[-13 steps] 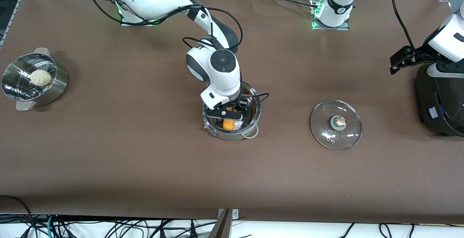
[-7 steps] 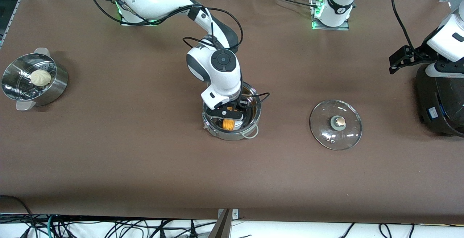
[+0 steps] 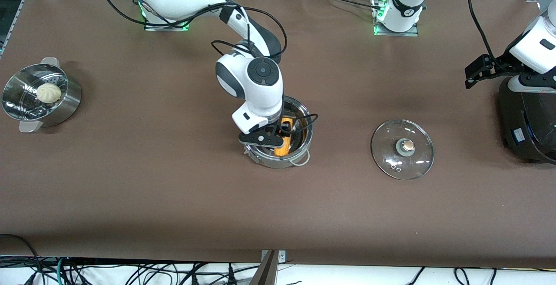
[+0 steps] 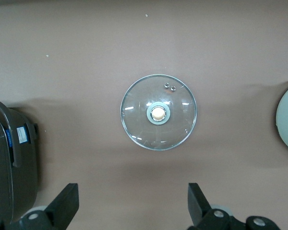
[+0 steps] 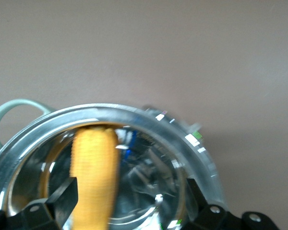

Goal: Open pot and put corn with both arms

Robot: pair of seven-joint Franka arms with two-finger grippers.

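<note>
Corn lying in pot, lid off beside it; right hand wide above; left hand wide, waiting.

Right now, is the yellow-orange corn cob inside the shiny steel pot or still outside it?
Inside. The yellow-orange corn cob lies within the rim of the shiny steel pot, apart from the right gripper, whose jaws stand open.

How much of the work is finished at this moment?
Done: the glass lid lies on the table, and the corn is inside the pot. In hand: the right gripper, open, over the pot. The left gripper waits by the black cooker. Nothing obvious remains.
</note>
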